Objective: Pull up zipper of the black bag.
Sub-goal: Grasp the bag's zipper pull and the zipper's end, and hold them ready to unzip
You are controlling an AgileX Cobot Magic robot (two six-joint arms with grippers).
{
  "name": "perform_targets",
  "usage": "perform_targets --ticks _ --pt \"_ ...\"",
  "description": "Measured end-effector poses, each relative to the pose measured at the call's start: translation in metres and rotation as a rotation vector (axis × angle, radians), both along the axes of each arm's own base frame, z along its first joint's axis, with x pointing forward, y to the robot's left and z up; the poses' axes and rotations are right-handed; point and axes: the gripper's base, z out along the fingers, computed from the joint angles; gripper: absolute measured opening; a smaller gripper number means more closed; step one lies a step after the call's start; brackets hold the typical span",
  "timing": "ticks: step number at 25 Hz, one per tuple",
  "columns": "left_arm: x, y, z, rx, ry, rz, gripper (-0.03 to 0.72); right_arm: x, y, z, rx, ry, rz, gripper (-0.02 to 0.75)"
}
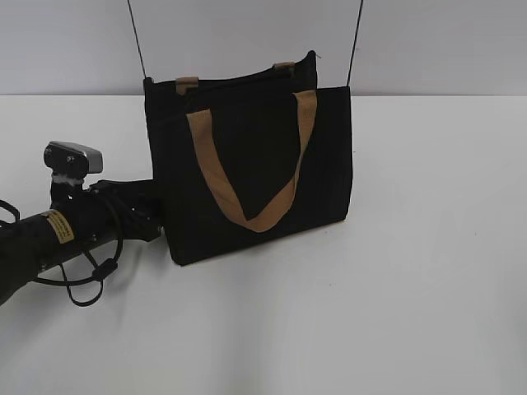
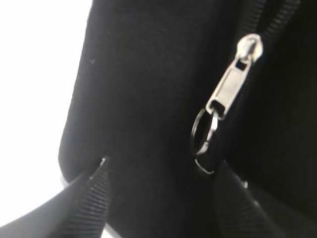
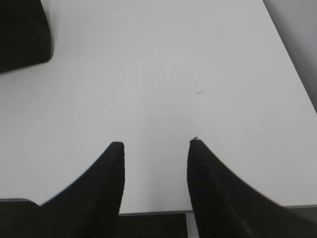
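Silver metal is catching the light on the zipper (image 2: 233,82), whose pull is lying at a slant in the left wrist view, its long axis running from the slider at upper right down to a small ring at lower left. The black zip track is following the same slanted line along the dark fabric of the black bag (image 1: 251,160). The bag is standing upright on the white tabletop (image 1: 412,288), left of centre in the exterior view, its broad face turned toward the camera and its long axis running left to right. A tan handle loop is hanging down across that face in a V shape, and two thin black cords are rising from the top corners out of view.

The left end effector (image 2: 158,198) is sitting pressed close against the bag's left end; its two ribbed fingers (image 2: 91,198) are showing at the bottom of the left wrist view, spread fairly wide apart, with the pull's ring just between and above them, and nothing appears clamped. The left arm is reaching in low from the left edge of the exterior view.

The right end effector (image 3: 154,163) is hovering over bare tabletop, well apart from the bag, its fingers standing open with nothing between them.
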Motion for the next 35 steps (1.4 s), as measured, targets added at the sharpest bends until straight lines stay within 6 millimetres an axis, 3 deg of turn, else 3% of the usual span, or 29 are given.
perform_targets --ticks 11,22,27,33,35 --pt "0.0019 -0.004 -0.0011 -0.013 0.005 0.013 0.242 0.0 0.0 0.0 0.001 0.0 -0.001 0.323" --pt "0.0041 -0.0011 -0.0009 -0.07 0.045 0.071 0.065 0.0 0.0 0.0 0.002 0.0 -0.001 0.323" --pt "0.0041 -0.0011 -0.0009 -0.072 0.047 0.072 0.077 0.0 0.0 0.0 0.002 0.0 -0.001 0.323" --pt "0.0038 -0.0015 -0.0009 -0.071 0.047 0.066 0.273 0.0 0.0 0.0 0.002 0.0 -0.001 0.323" --pt "0.0027 -0.003 -0.001 -0.068 0.046 0.045 0.305 0.0 0.0 0.0 0.002 0.0 -0.001 0.323"
